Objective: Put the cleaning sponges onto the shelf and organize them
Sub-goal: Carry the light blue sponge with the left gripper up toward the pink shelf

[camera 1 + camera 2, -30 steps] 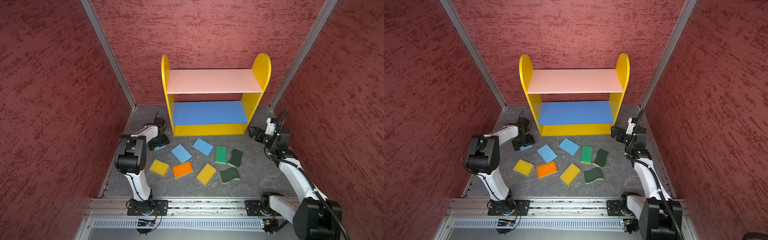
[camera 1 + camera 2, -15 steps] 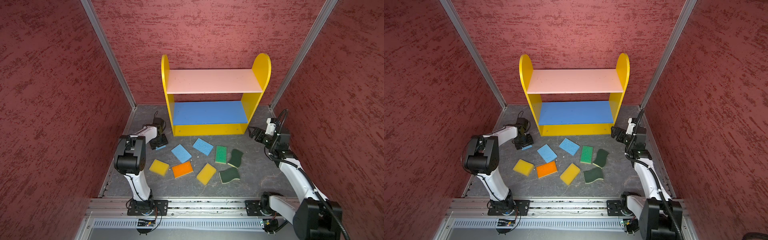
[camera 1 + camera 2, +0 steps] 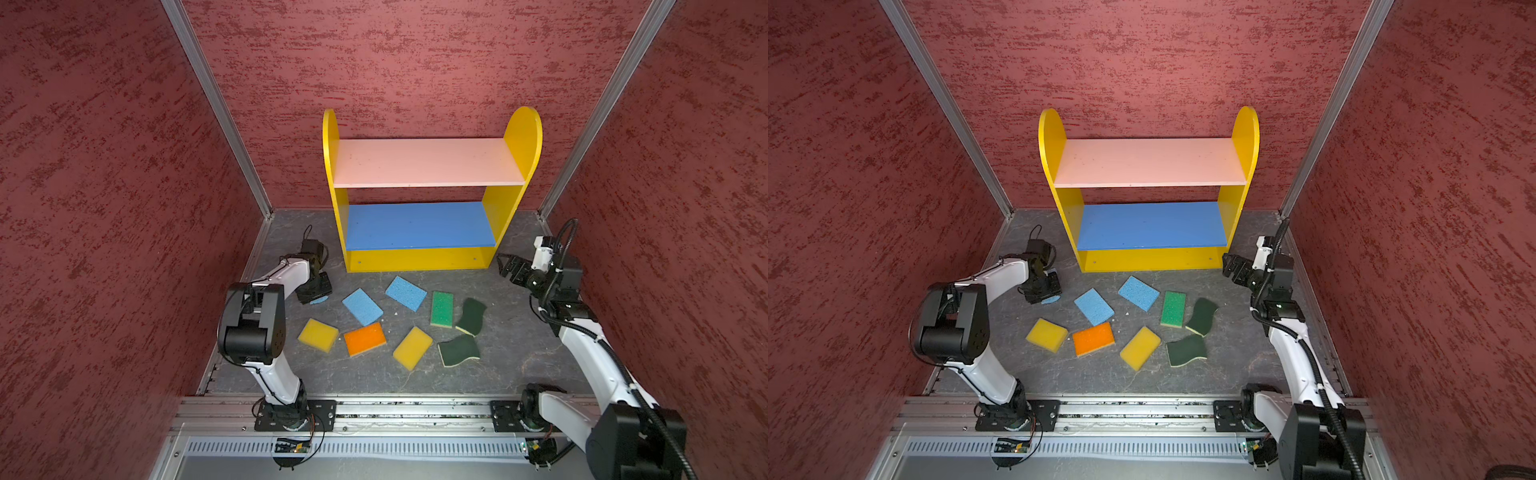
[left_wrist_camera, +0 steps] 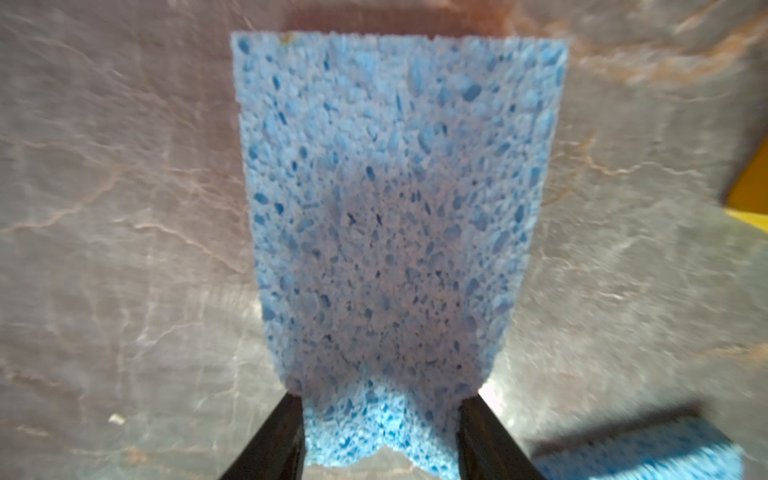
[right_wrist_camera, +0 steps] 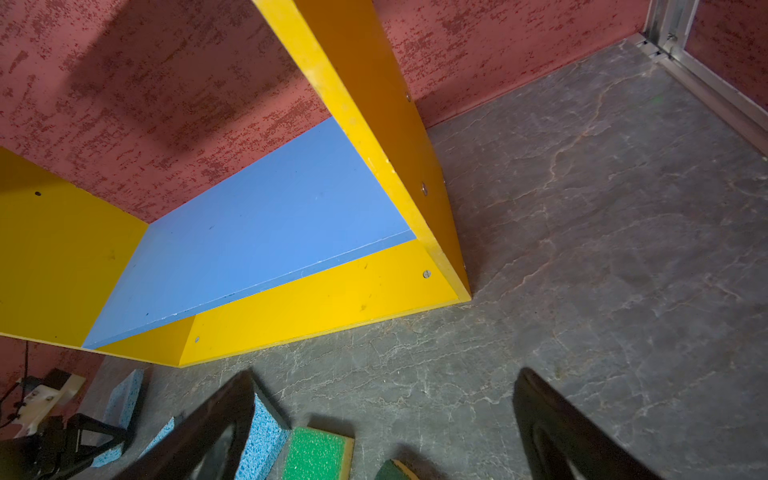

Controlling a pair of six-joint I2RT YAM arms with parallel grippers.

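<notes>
the left gripper [image 4: 380,401] is seen closed on one end of a light blue sponge [image 4: 395,199], pinched between its fingers low at the grey floor [image 3: 511,332], left of the shelf [image 3: 415,258] — whether it is lifted cannot be told. the right gripper [image 5: 382,386] is held wide open beside the shelf's right front corner. eight more sponges [image 3: 362,306] are spread on the floor before the shelf.

2 white arms [image 3: 284,272], black joints [image 3: 249,330].
</notes>
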